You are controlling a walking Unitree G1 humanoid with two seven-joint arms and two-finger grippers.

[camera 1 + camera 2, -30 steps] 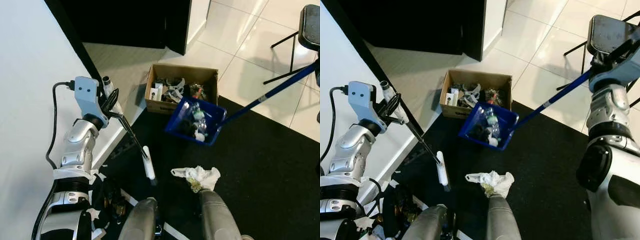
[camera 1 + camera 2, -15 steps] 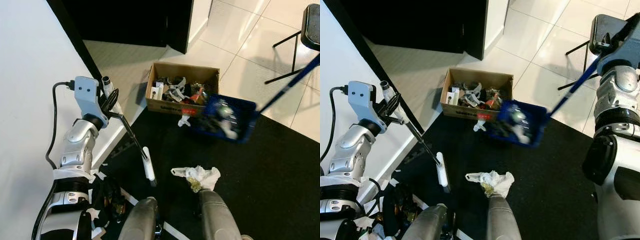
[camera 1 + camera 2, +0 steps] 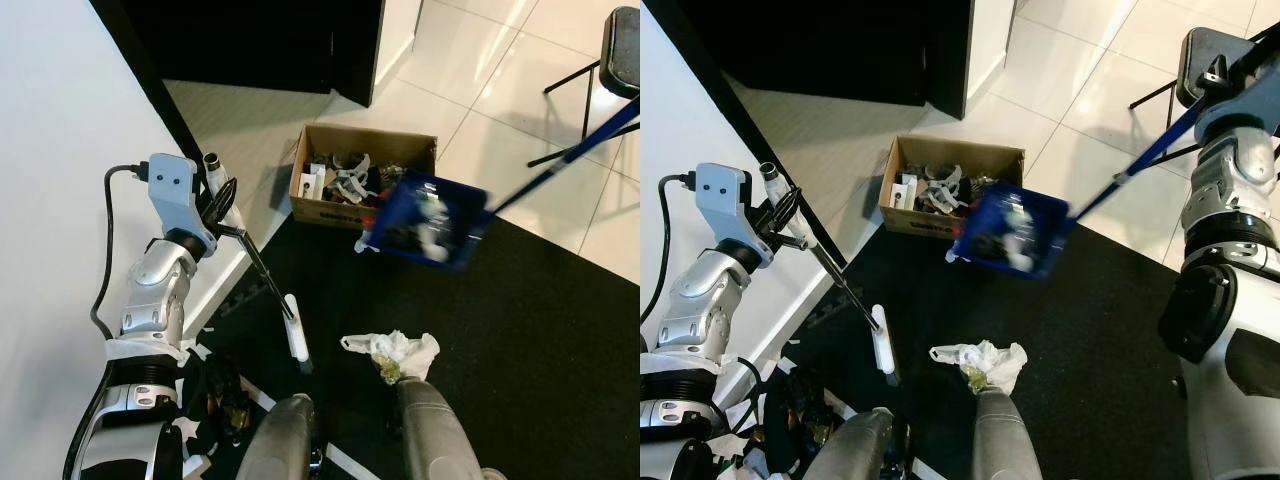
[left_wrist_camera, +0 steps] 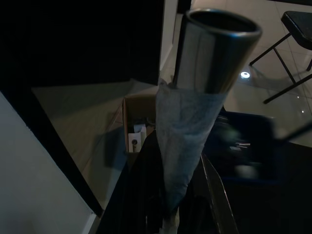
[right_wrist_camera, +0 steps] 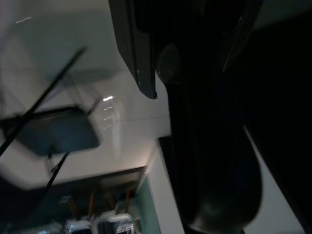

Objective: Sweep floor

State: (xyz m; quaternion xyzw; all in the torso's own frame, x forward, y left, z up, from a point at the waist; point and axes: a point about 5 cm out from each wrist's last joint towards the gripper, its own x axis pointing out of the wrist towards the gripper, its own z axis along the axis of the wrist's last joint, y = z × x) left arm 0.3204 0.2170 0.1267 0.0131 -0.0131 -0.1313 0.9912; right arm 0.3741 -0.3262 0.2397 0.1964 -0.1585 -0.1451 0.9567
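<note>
Dustpan: blue dustpan (image 3: 426, 222), motion-blurred, held in the air over the front edge of the cardboard box; it carries dark and white litter.
Dustpan handle: long blue pole (image 3: 1137, 163) rising from the pan toward the right arm.
Right gripper: right gripper (image 3: 1246, 75) sits at the top end of the pole beside the black chair; its fingers close around the pole.
Broom: thin black shaft (image 3: 262, 270) slanting down from the left gripper to a white broom head (image 3: 297, 340) on the black mat.
Left gripper: left gripper (image 3: 221, 207) is raised near the white wall, fingers clamped on the broom's upper end; the left wrist view looks along the paper-wrapped metal tube (image 4: 200, 87) of the handle.
Cardboard box: open brown cardboard box (image 3: 352, 176) on the tile at the mat's edge, filled with mixed rubbish.
Loose litter: crumpled white wrapper (image 3: 397, 354) lies on the black mat (image 3: 540, 350), just ahead of the robot's legs (image 3: 432, 434), well apart from the broom head.
Surroundings: black chair (image 3: 620, 50) on pale floor tiles (image 3: 480, 60).
</note>
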